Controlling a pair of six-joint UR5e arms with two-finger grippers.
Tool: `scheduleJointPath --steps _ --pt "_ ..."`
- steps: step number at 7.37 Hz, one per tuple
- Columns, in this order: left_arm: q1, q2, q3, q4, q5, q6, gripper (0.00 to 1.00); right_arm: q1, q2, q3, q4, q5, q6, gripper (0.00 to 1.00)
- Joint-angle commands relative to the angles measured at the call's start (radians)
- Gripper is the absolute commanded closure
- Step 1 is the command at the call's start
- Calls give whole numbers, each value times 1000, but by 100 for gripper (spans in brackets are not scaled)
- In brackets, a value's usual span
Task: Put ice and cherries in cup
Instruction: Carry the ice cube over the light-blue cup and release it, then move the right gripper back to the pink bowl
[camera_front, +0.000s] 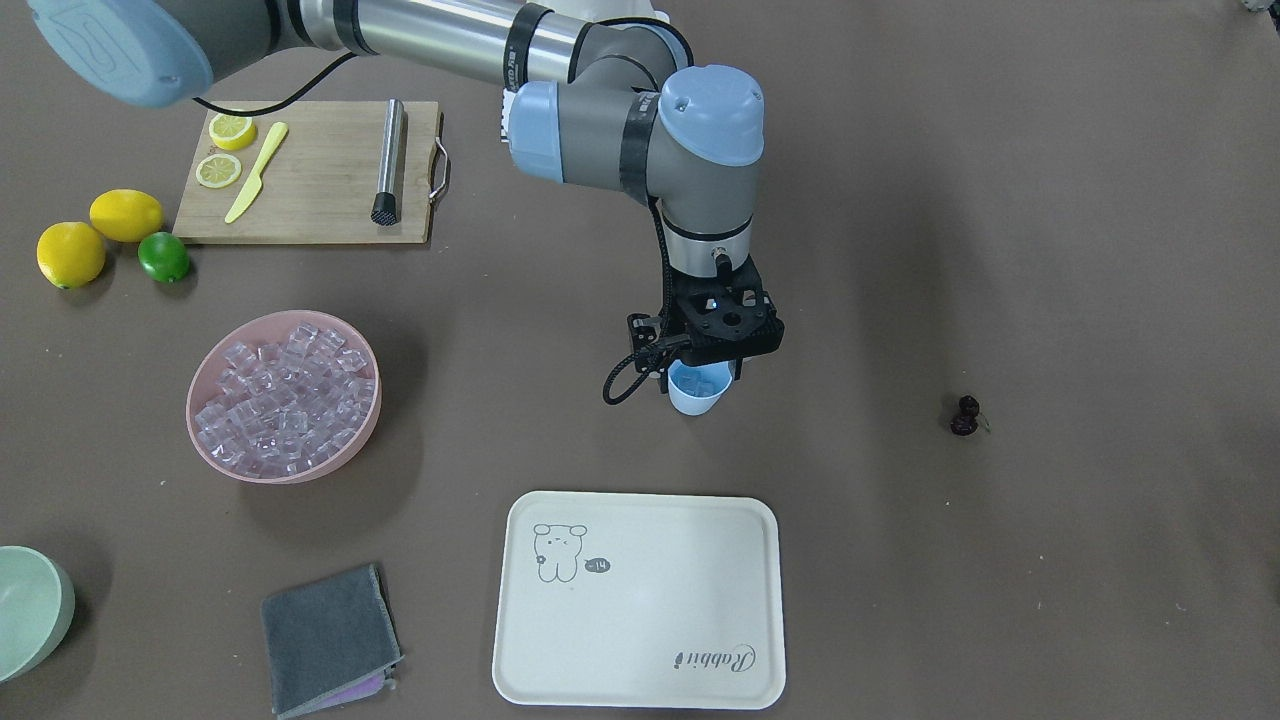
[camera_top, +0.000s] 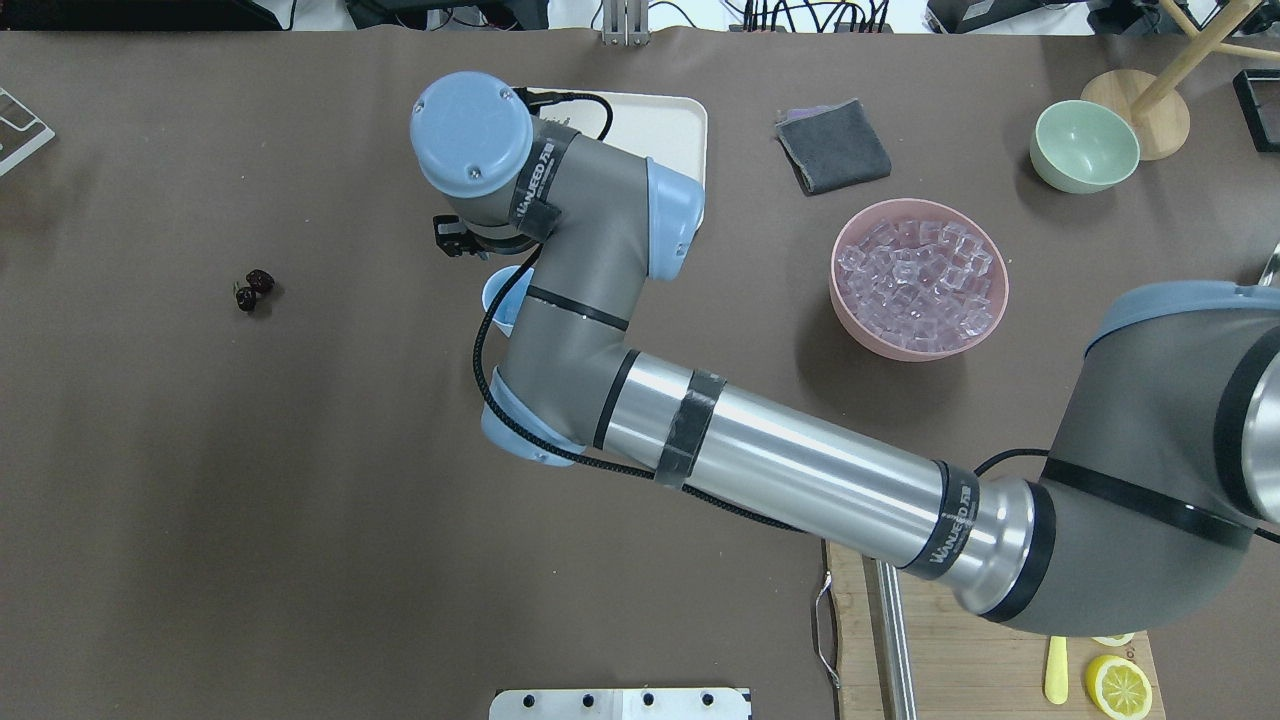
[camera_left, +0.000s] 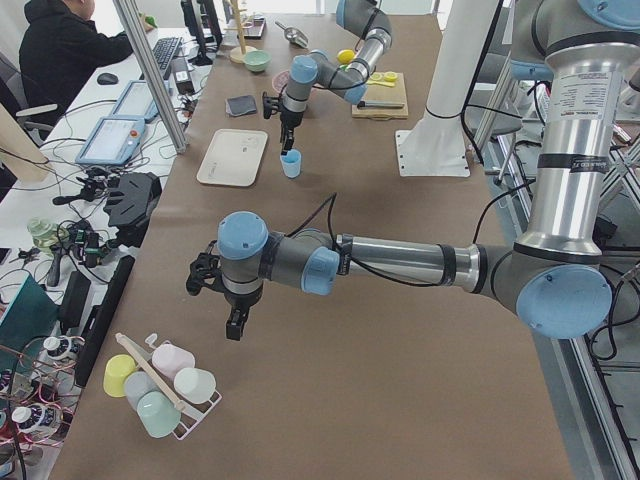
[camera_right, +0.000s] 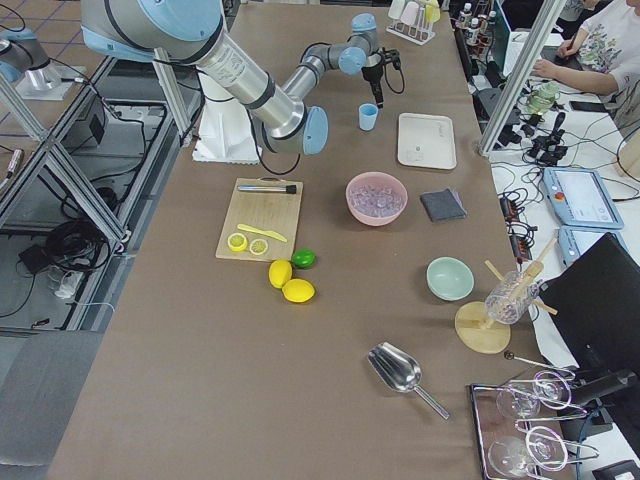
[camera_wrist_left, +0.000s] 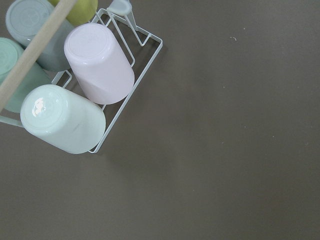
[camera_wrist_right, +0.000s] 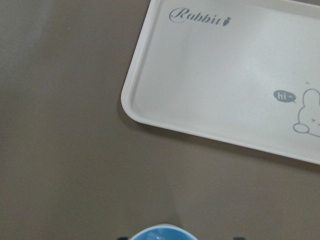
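Now: right gripper (camera_front: 700, 372) over the light-blue cup (camera_front: 698, 392).
Its fingers read spread, cup rim between them; left gripper (camera_left: 233, 328), empty, but open or closed I cannot tell; cherries (camera_front: 966, 416) well apart.

The small light-blue plastic cup (camera_front: 697, 398) sits mostly under the right gripper (camera_front: 702, 377), whose fingers are masked by its black mount, so contact with the cup cannot be told. Overhead, a good part of the cup shows beside the arm; the right wrist view cuts the cup at its bottom edge. The pale green bowl (camera_front: 30, 610) is cropped by the front view's left edge. The left gripper (camera_left: 234, 328) is empty, but too small to judge as open or closed.
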Motion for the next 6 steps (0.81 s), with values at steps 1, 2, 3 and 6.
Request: scheduleJointPath --steps 1,2,3,6 --pt "0 -4 -4 0 0 -1 2 170 -143 197 -93 280 -30 2" --pt "0 -1 -13 0 -1 -2 2 221 -261 306 -90 317 -46 2" --pt "0 1 -6 0 0 -1 2 287 -363 335 -87 360 -92 2" --pt "0 5 -18 -6 -1 -2 2 355 -638 409 53 398 -239 2"
